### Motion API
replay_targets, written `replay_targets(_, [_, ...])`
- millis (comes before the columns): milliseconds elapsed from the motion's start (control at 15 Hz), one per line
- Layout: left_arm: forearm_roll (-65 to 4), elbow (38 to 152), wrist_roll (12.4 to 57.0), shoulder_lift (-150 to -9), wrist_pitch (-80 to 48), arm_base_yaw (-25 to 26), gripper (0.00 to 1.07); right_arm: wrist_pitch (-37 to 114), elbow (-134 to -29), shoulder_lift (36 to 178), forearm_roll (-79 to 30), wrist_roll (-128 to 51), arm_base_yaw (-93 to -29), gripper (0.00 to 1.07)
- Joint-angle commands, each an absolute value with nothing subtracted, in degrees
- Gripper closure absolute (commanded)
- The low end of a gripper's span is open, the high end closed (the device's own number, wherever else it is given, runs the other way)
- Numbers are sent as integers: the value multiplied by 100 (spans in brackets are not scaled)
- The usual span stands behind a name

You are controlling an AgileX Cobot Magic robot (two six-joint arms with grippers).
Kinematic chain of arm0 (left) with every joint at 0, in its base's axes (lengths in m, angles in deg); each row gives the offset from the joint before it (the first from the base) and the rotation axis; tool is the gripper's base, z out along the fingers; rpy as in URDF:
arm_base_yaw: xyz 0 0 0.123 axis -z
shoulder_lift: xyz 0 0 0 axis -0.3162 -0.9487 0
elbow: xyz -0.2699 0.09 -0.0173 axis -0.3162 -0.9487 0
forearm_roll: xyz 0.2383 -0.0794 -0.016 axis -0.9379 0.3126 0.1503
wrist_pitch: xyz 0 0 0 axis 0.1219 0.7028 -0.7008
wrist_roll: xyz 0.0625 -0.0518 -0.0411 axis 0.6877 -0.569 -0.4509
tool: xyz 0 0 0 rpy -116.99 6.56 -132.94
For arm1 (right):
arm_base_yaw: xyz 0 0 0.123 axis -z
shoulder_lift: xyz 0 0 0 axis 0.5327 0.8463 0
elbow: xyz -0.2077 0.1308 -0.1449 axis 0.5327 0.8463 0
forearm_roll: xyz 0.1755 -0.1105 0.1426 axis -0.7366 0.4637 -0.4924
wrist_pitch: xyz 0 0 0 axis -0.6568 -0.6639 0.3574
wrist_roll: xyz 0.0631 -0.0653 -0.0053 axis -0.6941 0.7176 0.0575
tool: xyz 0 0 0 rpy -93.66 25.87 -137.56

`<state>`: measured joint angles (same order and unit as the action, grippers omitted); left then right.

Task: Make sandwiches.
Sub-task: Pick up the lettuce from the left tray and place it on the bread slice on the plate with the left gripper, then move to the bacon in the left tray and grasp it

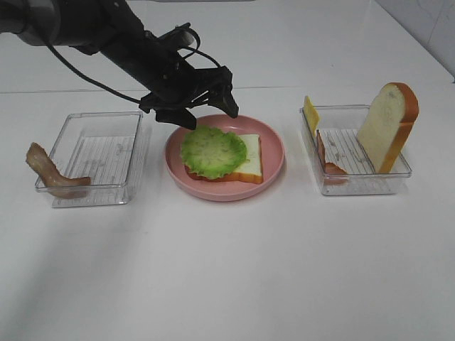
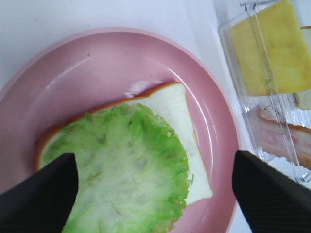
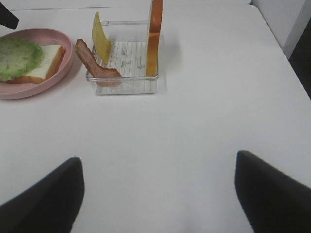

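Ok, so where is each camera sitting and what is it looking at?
High camera: above the table, looking down on plate, left box, right box, left hand.
Left wrist: on the left arm, looking down at lettuce on bread, between its fingers.
Right wrist: on the right arm, facing the right box; right hand shows.
All share the plate.

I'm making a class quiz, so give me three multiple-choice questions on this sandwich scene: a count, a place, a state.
1. How many clear trays are there? A one; B two; C three.
2. Where does the lettuce lie? A in a tray; B on the bread slice on the pink plate; C under that slice.
3. The left gripper is: A open; B shut on the lettuce; C shut on the slice.
Answers: 1 B, one on each side of the plate; 2 B, it covers part of the slice; 3 A, its fingers stand apart, holding nothing.
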<state>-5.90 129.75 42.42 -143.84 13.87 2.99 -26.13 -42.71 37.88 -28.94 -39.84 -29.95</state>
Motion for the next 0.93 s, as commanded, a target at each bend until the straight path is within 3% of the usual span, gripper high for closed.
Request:
replay_targets(67, [-618, 13010, 4322, -14321, 1272, 271, 22, -2544, -4271, 3719, -2906, -3944, -2961, 27])
replay_targets(267, [-1518, 13015, 4162, -13937, 1152, 271, 22, -2544, -4271, 3719, -2906, -3944, -2961, 27])
replay_targets(467, [-2721, 13015, 3268, -13490, 1593, 271, 22, -2544, -4271, 3719, -2906, -3944, -2961, 27])
replay_targets(533, [-3432, 13015, 2626, -13227, 2108, 271, 23, -2544, -4271, 3719, -2906, -3944, -2961, 27])
replay_targets(933, [-4646, 13010, 2351, -12614, 3971, 271, 29, -2544, -4271, 3719, -2906, -3944, -2961, 27])
